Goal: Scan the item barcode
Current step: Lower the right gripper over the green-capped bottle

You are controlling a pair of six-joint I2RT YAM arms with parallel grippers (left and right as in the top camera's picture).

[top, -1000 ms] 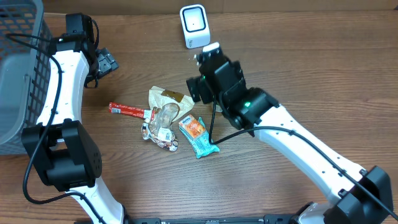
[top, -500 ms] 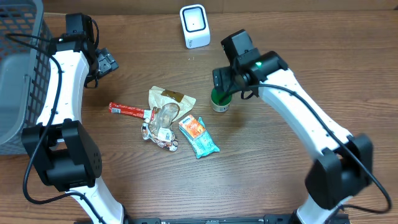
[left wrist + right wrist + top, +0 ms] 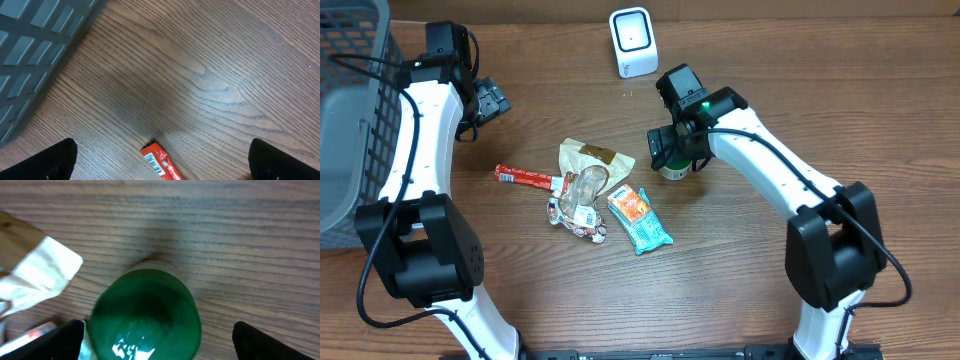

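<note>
A small jar with a green lid (image 3: 673, 172) stands upright on the wooden table, right of a pile of packets. My right gripper (image 3: 669, 156) hangs directly over it, open. In the right wrist view the green lid (image 3: 147, 312) sits between the two dark fingertips (image 3: 67, 340), closer to the left one, and neither pad presses on it. The white barcode scanner (image 3: 633, 42) stands at the back of the table. My left gripper (image 3: 490, 101) is open and empty at the far left, above one end of a red snack stick (image 3: 160, 162) with its barcode showing.
The pile holds a red stick (image 3: 525, 178), a beige packet (image 3: 592, 157), a clear wrapper (image 3: 578, 205) and a teal-and-orange packet (image 3: 640, 218). A grey mesh basket (image 3: 350, 100) fills the left edge, and its wall (image 3: 40, 40) lies close to the left gripper.
The right arm has swung round from in front of the scanner and settled over the green-lidded jar, which the arm hid before. The left arm has not moved.
</note>
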